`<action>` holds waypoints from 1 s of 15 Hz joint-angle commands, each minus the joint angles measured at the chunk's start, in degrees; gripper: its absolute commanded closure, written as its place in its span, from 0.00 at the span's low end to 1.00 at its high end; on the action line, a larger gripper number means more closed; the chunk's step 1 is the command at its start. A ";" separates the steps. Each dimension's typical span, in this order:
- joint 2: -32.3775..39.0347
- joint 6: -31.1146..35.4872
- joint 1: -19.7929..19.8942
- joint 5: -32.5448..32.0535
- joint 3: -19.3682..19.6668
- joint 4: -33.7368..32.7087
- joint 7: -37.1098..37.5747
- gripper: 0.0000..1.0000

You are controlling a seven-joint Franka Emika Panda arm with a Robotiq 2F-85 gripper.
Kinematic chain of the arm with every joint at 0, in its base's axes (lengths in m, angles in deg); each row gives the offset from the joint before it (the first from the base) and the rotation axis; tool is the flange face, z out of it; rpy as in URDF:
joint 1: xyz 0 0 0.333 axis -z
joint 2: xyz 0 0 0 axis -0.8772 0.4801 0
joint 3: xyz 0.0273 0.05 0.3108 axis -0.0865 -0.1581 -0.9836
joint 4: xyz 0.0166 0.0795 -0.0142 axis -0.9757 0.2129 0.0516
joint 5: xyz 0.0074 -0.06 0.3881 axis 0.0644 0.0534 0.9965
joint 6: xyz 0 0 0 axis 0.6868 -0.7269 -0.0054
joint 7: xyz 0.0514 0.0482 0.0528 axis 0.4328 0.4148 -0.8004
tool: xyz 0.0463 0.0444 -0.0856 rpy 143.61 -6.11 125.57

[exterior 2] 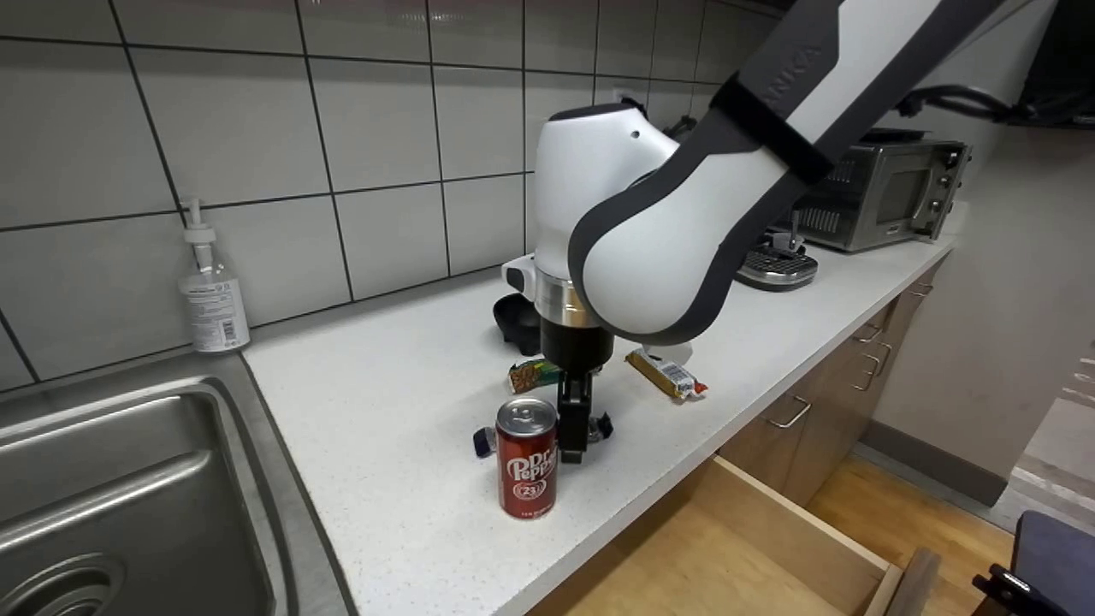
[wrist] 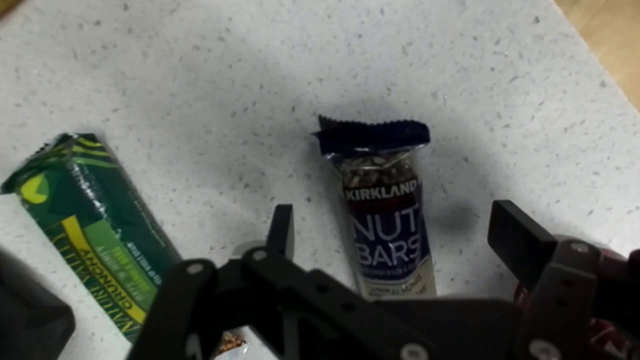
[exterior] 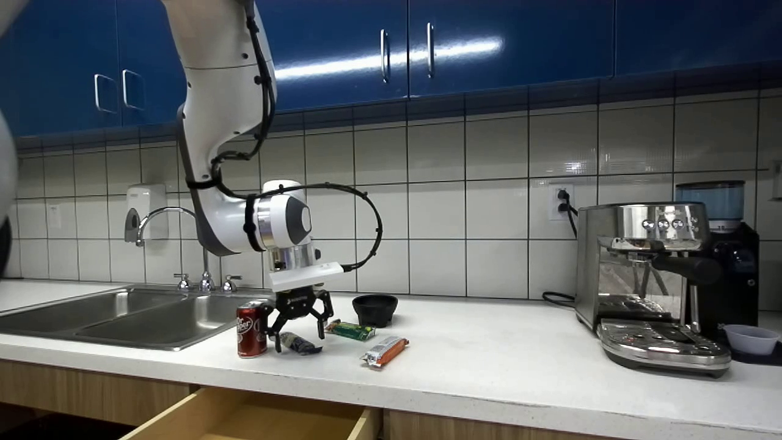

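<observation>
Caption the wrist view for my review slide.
Open gripper above a Kirkland nut bar on the speckled counter, a green Nature Valley bar at image left.

In an exterior view, blue cupboards (exterior: pixel 342 36) are at twelve o'clock, a sink (exterior: pixel 131 315) at eight, an espresso machine (exterior: pixel 617 275) between three and four, partly hiding what may be a grinder (exterior: pixel 736 275).

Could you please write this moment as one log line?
claw: open, empty | nearest: Kirkland nut bar on counter | beside: Dr Pepper can, upright | drawer: open
</observation>
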 commanded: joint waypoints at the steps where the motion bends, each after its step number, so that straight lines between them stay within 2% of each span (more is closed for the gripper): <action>1: 1.91 -1.45 1.76 -0.08 -1.58 -3.14 -2.26 0.07; 2: 2.20 -1.42 1.84 -0.06 -1.64 -3.49 -2.49 0.26; 10: 2.53 -2.18 2.70 0.02 -1.95 -5.71 -3.88 0.89; 11: 2.36 -2.04 2.84 0.01 -1.94 -5.89 -3.96 0.92; 15: 1.82 -1.78 3.27 -0.20 -1.70 -6.67 -4.30 0.92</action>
